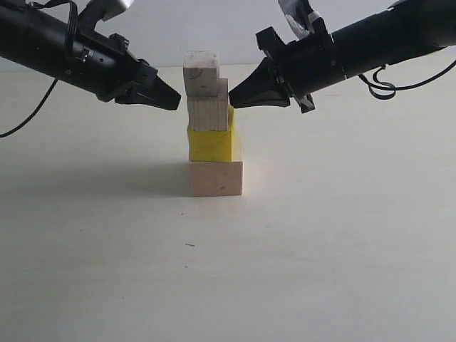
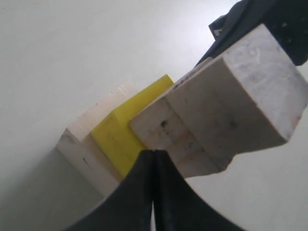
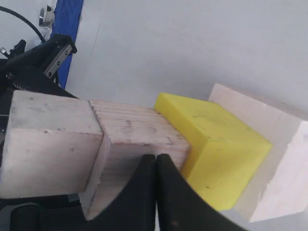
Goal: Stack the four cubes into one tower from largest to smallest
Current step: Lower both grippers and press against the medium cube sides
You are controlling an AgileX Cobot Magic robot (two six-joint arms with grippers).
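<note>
The four-cube tower (image 1: 211,144) is flanked by the left gripper (image 1: 174,103) and right gripper (image 1: 234,105), both pinched shut and empty, the right one set nearer, beside the medium cube (image 1: 207,114).

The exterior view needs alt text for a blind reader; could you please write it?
A tower of four cubes stands on a table: large wooden cube, yellow cube, medium wooden cube, small wooden cube on top. The shut left gripper and right gripper flank its upper half.

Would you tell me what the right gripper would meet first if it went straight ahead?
Probably the medium wooden cube, just ahead of the right gripper, whose fingers are shut; depth is uncertain.
</note>
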